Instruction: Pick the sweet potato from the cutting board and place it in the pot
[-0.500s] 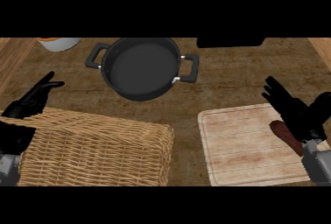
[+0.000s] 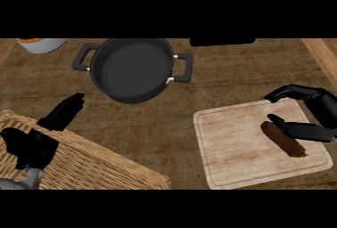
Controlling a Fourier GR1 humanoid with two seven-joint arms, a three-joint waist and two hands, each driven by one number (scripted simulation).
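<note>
right robot hand [image 2: 309, 116] spread wide around the sweet potato on the board.
head view: the long reddish-brown sweet potato [image 2: 284, 139] lies on the pale wooden cutting board [image 2: 244, 156], thumb touching it, fingers arched apart above. the round black two-handled pot [image 2: 132, 69] sits well apart on the brown worktop [image 2: 164, 124]. the left robot hand [image 2: 39, 133] rests open over the woven wicker basket [image 2: 92, 164].

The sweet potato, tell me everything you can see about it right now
The sweet potato is a long, reddish-brown tuber with a duller, darker lower end. It lies flat on the pale wooden cutting board, near the board's right side, running diagonally from upper left to lower right. The right hand is beside it, thumb right by its upper end, fingers arched above; no closed grasp shows.
</note>
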